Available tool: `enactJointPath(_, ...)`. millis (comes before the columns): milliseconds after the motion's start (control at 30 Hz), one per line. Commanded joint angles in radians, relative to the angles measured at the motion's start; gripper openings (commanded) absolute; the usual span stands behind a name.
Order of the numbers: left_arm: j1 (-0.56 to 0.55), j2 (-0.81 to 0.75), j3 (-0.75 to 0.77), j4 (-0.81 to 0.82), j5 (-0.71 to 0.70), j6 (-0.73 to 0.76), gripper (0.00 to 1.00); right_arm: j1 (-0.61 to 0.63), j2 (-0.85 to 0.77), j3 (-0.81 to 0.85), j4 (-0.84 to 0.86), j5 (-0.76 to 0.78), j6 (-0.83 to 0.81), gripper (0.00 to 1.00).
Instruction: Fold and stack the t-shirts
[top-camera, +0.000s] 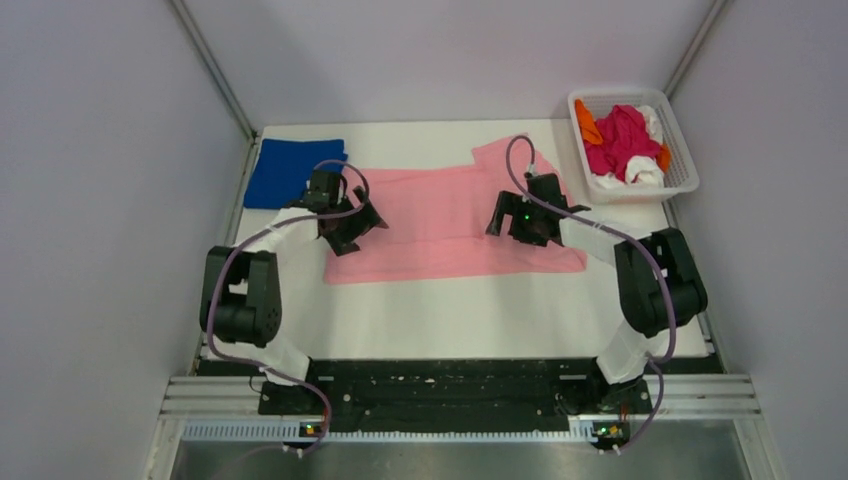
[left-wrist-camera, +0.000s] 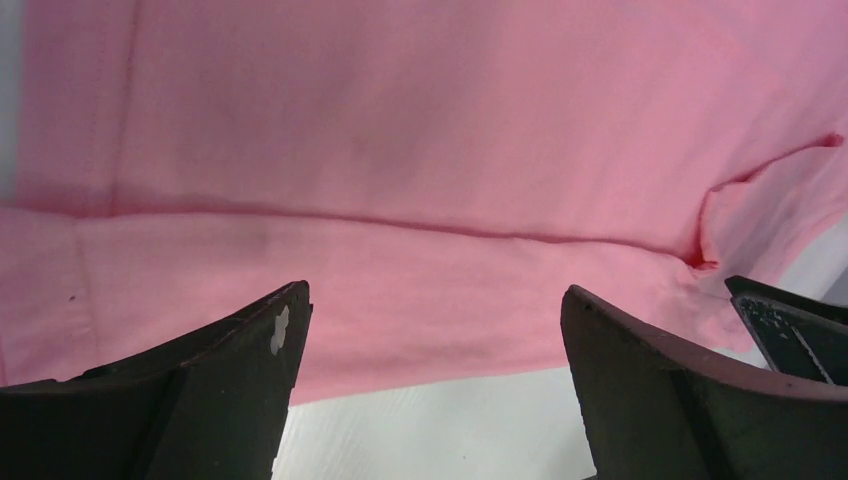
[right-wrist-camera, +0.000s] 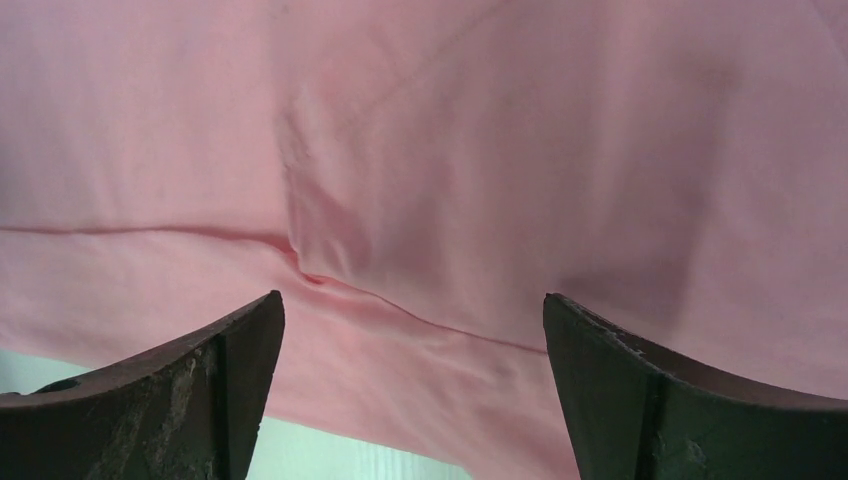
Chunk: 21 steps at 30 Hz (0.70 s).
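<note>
Left pincer (top-camera: 348, 226) and right pincer (top-camera: 522, 220) both spread wide, gripping nothing, poised low over the light pink t-shirt (top-camera: 440, 215), laid flat across the middle of the tabletop (top-camera: 450, 310). For a clean fold: pinch the near edge at both ends together, lift evenly, carry over without dragging. Royal blue t-shirt (top-camera: 290, 170) apparently folded at the far left corner. White lattice basket (top-camera: 690, 172) at far right, with magenta shirt (top-camera: 620, 140), orange shirt (top-camera: 588, 128) and white shirt (top-camera: 645, 172) heaped inside.
</note>
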Motion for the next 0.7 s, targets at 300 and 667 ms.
enactJointPath(300, -0.005, 0.032, -0.185, 0.08, 0.006, -0.021, 0.99, 0.002, -0.196, -0.311, 0.041, 0.019, 0.085, 0.99)
enactJointPath(667, -0.026, -0.362, -0.556, -0.059, -0.065, -0.053, 0.99, 0.142, -0.578, -0.56, -0.207, 0.115, 0.264, 0.99)
